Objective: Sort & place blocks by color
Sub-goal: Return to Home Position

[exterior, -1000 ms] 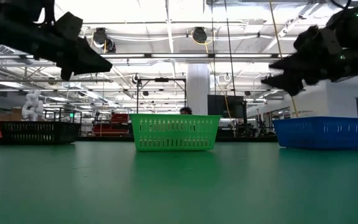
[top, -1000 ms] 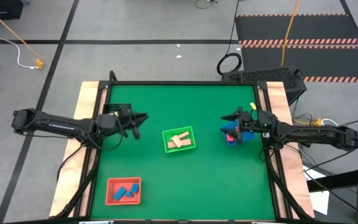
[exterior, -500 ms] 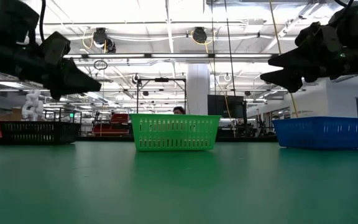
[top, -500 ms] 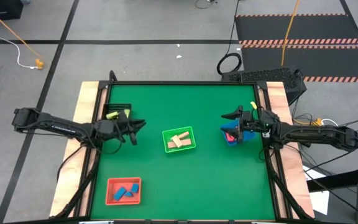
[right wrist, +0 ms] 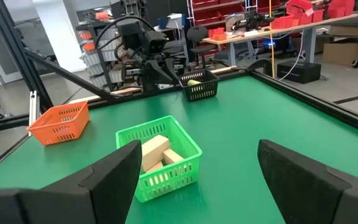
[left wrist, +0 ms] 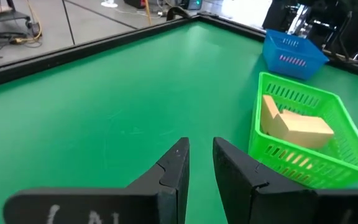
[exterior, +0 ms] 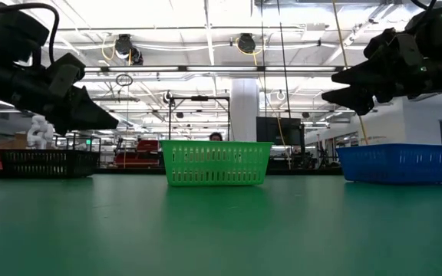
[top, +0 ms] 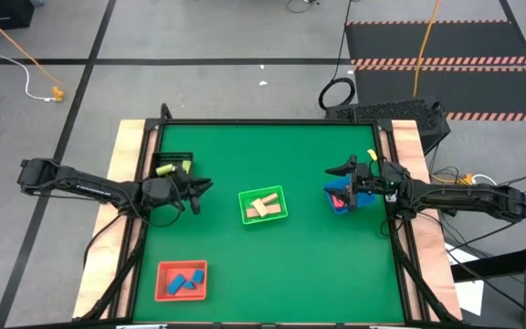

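Cream blocks lie in the green tray at the table's middle. Blue blocks lie in the red tray at the near left. A yellow-green block sits in the black tray at the left edge. Red blocks show in the blue tray at the right. My left gripper hovers shut and empty between the black and green trays. Above the blue tray's far side, my right gripper hangs open and empty.
A raised dark rim runs round the green table, with wooden boards at both sides. Bare green surface lies along the far edge and at the near right. Room fixtures and shelves stand beyond the table in the low view.
My left gripper has sunk and drawn back a little toward the table's left edge, still shut. The black tray with its yellow-green block, which the arm covered before, now shows. My right gripper has kept still.
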